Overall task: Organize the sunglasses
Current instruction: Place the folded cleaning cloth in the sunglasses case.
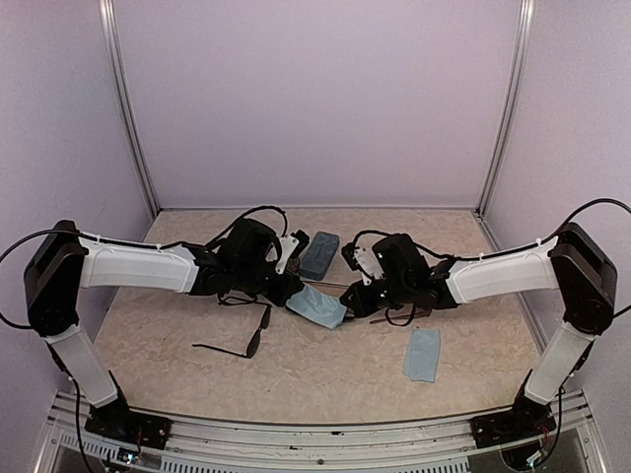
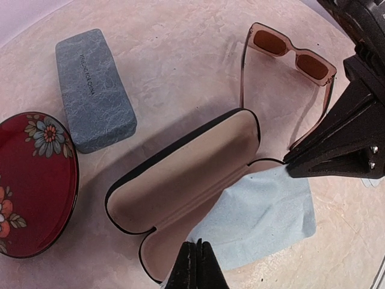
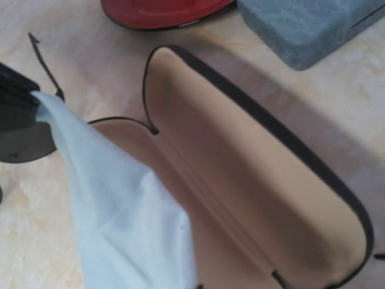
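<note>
The reddish-brown sunglasses [image 2: 292, 54] lie unfolded on the table to the right of an open black case with beige lining [image 2: 180, 174]. The thin black sunglasses [image 1: 242, 340] rest unfolded on the table below my left arm. A light blue cloth [image 2: 264, 211] hangs stretched over the near half of the open case [image 3: 252, 180]. My left gripper [image 2: 197, 259] is shut on one corner of it. My right gripper [image 2: 289, 161] pinches the opposite corner, its jaws shut. In the right wrist view the cloth [image 3: 120, 205] runs down to the bottom edge and hides that gripper's fingers.
A closed blue-grey rectangular case [image 2: 93, 90] and a red oval case with flowers [image 2: 36, 180] sit beside the open one. A second blue cloth [image 1: 423, 355] lies flat under the right arm. Pale walls enclose the table on three sides.
</note>
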